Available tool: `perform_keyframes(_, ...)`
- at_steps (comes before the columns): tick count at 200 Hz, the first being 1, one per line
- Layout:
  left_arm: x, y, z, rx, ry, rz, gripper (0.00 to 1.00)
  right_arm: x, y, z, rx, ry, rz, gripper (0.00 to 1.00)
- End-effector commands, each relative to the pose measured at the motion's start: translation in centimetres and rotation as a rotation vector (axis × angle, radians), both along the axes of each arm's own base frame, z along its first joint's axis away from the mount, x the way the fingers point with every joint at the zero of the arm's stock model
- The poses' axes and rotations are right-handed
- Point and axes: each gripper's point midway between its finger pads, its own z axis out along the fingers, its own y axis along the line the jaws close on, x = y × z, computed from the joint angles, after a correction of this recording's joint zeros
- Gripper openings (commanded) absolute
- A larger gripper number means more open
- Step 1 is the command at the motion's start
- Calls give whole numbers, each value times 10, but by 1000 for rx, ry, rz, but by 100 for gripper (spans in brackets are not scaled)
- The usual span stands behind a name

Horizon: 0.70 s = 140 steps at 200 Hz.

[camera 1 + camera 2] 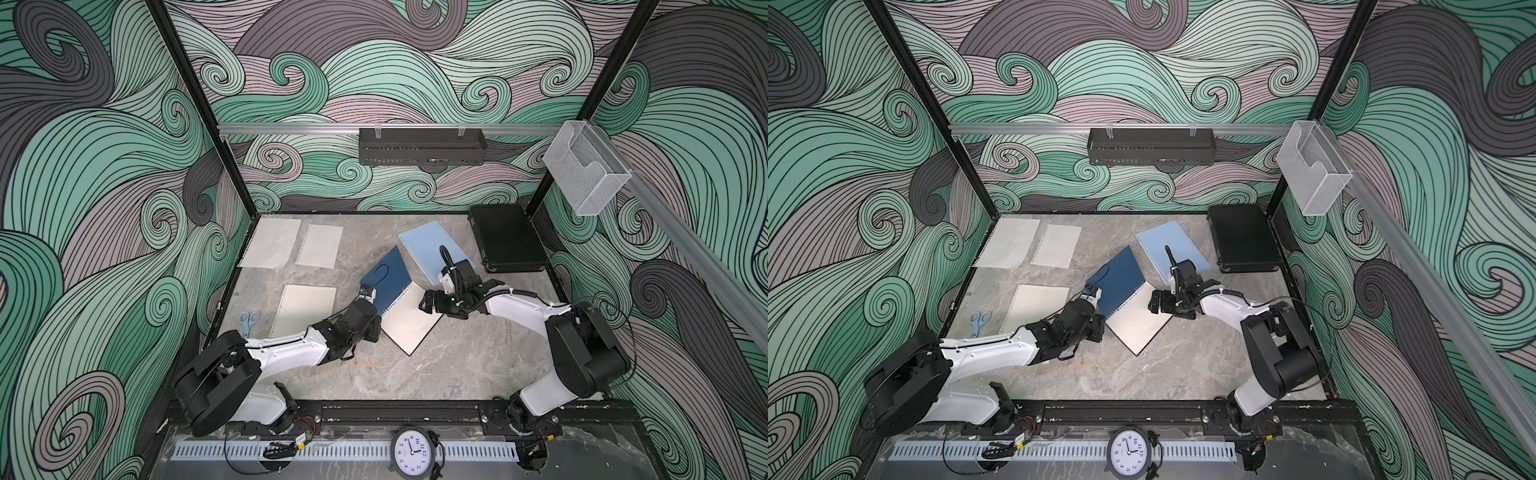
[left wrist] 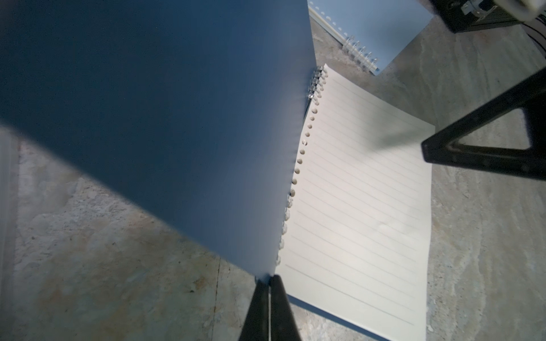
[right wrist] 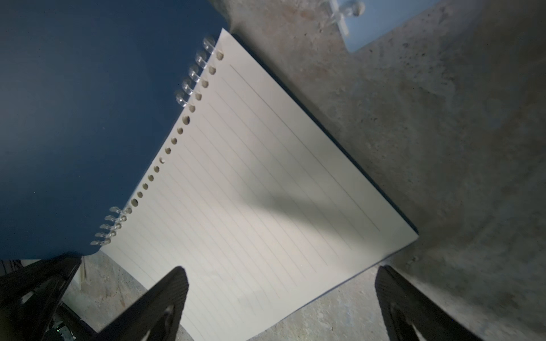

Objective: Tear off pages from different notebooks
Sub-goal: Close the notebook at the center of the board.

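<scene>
Now left gripper [image 2: 269, 280] tight on the navy notebook cover [image 2: 147, 103], right gripper [image 3: 280, 268] wide above its lined page [image 3: 266, 177].

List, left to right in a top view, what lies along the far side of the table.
Larger loose page → smaller loose page → light blue notebook → black case.
</scene>
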Motion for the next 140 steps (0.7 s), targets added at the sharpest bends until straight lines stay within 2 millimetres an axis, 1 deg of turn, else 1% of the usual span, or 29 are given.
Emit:
perform_keyframes(1,2,-6,11,49,-41,-35,0,16,5,0,15,-11,2,100)
perform_keyframes(26,-3,-13,9,77,-43,-77,0,27,15,-1,47,-9,34,100)
perform_keyframes(63,-14,-32,5,142,-40,-167,0,42,35,2,116,-4,77,99)
perform_keyframes(71,-16,-37,9,150,-52,-184,0,44,40,4,141,-6,83,99)
perform_keyframes(73,-17,-37,2,172,-39,-188,0,44,41,3,146,-3,85,99)
perform_keyframes(75,-18,-38,0,181,-35,-192,0,45,42,4,153,-5,86,99)
perform_keyframes(92,-21,-47,-3,236,-42,-221,0,47,49,5,188,-1,95,99)
perform_keyframes(106,-24,-54,-5,277,-44,-245,0,47,52,5,203,1,99,99)
perform_keyframes(128,-26,-64,-7,319,-58,-264,6,45,52,5,207,3,99,99)
perform_keyframes(140,-28,-69,-7,337,-67,-277,7,44,51,4,203,5,100,99)
